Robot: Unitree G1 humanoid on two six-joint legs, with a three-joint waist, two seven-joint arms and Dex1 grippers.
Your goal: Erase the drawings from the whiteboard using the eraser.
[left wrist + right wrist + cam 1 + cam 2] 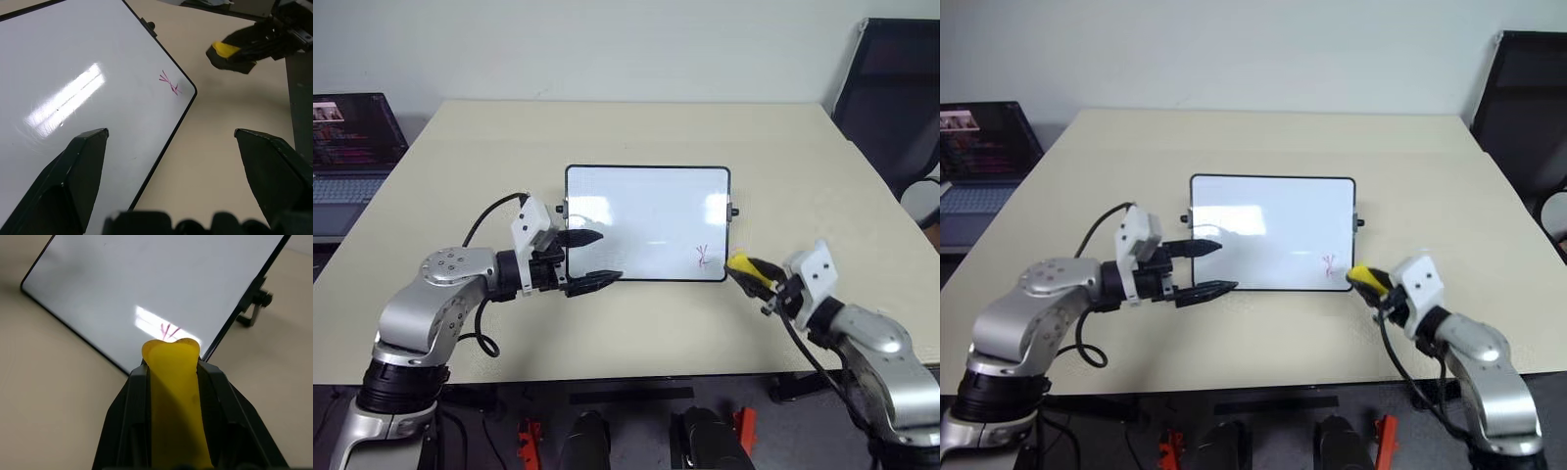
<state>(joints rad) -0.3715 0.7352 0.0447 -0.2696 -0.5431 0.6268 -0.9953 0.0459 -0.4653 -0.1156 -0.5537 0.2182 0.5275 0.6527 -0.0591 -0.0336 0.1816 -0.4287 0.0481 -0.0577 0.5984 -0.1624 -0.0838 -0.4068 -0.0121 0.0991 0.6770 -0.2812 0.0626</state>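
The whiteboard (646, 223) stands in the middle of the table, glossy white with a thin black frame. One small red-pink drawing (703, 258) sits near its front right corner, also visible as a scribble (168, 331). My right gripper (751, 271) is shut on the yellow eraser (173, 396), which it holds just off the board's front right corner, above the table. My left gripper (588, 258) is open at the board's front left corner, one finger (73, 171) over the board and the other (274, 171) over the table.
An open laptop (347, 147) with a dark screen stands at the far left, off the table. A dark chair (891, 98) is at the back right. The beige table (636, 127) has bare room behind and beside the board.
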